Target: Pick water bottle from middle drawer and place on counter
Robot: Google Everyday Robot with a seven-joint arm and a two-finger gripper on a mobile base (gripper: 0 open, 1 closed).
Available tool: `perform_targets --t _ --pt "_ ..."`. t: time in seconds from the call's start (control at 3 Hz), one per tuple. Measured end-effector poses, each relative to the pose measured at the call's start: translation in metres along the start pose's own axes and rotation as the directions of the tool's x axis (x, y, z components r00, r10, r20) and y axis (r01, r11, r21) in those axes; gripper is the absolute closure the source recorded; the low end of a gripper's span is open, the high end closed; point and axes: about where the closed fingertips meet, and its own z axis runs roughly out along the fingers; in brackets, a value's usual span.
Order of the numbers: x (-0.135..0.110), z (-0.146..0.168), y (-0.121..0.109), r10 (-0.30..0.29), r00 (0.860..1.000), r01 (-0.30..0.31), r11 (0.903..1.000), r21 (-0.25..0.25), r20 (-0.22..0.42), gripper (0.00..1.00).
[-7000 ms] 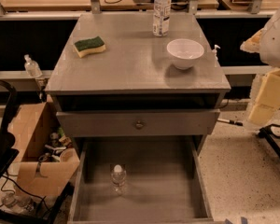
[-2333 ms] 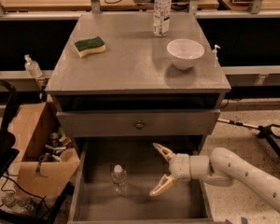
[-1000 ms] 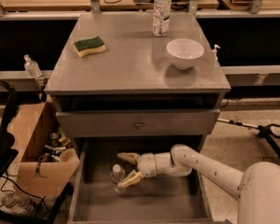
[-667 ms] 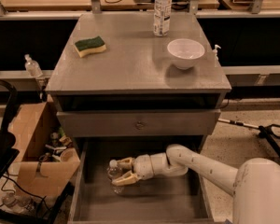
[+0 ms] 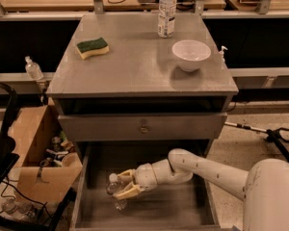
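Low in middle drawer (image 5: pixel 183 211), clasps water bottle (image 5: pixel 119 204) between gripper (image 5: pixel 119 186) fingers (image 5: pixel 127 192); remains to lift, place on worktop (image 5: pixel 135 66) above fingers.

The tan pincer (image 5: pixel 124 186), gripping the small clear ribbed bottle (image 5: pixel 114 189) in the wide grey drawer (image 5: pixel 192 211), sits below the knobbed grey drawer front (image 5: pixel 183 127). On the flat grey desk (image 5: pixel 135 66), room lies open between yellow-green sponge (image 5: pixel 92 47) and white bowl (image 5: pixel 191 54).

White arm comes in from lower right, elbow bent, forearm running low and leftward. Gripper (image 5: pixel 121 186) sits down inside the middle drawer (image 5: pixel 164 210), tan fingers (image 5: pixel 127 193) pointing left, seemingly clamped either side of the water bottle (image 5: pixel 112 181).
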Motion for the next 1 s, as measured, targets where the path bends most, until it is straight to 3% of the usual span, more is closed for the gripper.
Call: perform_targets --t 0.33,0.67,1.0 --pt "-0.063 -0.019 0.008 -0.048 0.995 0.044 0.9977 0.053 0.085 1.0" --pt "-0.149 -0.058 0.021 -0.088 0.991 0.07 0.9823 0.174 0.098 1.0" --pt "-0.232 -0.108 0.028 -0.079 0.994 0.048 0.9415 0.334 0.079 1.0"
